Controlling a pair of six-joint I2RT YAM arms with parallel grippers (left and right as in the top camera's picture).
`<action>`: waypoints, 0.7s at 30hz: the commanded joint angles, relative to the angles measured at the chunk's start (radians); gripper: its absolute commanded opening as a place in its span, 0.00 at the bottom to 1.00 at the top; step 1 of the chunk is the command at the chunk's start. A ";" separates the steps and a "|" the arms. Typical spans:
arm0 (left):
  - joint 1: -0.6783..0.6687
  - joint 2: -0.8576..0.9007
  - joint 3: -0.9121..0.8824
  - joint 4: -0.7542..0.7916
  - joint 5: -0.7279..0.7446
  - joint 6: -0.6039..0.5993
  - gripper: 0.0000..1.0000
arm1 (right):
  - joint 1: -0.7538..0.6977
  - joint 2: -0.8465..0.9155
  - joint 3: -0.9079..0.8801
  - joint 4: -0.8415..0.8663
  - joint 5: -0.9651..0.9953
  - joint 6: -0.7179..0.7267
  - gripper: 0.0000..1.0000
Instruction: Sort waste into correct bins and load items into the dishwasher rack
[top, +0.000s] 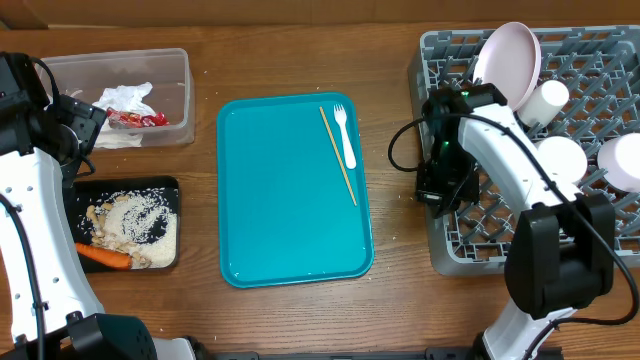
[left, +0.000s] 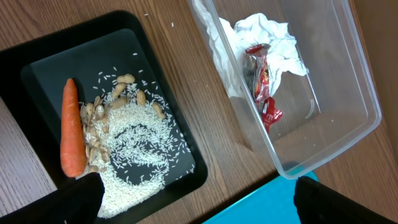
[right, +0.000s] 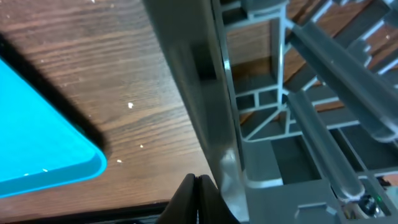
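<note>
The grey lattice rack (top: 452, 250) at the counter's right edge carries one pale pink plate (top: 510, 60) leaning upright, one cup (top: 545, 100) and two bowls (top: 560, 158), the outer one cut off by the frame. One white fork (top: 347, 135) and one thin stick (top: 338, 155) lie just beside each other on the teal tray (top: 290, 210) mid-counter. At the left edge the clear tub (top: 186, 90) holds crumpled napkins (left: 264, 31) and one red wrapper (left: 262, 81), and the black tray (left: 186, 140) holds one carrot (left: 71, 127) with rice (left: 134, 155) and nuts (left: 124, 79); the left gripper (left: 196, 186) hangs spread wide over them, while the right gripper (right: 198, 199) has its fingers pressed together beside the rack's left wall.
</note>
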 joint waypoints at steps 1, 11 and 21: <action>-0.001 0.004 0.007 0.001 -0.003 -0.010 1.00 | -0.003 -0.031 -0.004 -0.013 0.045 0.017 0.05; -0.001 0.004 0.007 0.001 -0.003 -0.010 1.00 | -0.003 -0.031 -0.003 -0.009 0.136 0.072 0.05; -0.001 0.004 0.007 0.001 -0.003 -0.010 1.00 | -0.003 -0.031 0.022 0.068 0.118 0.058 0.05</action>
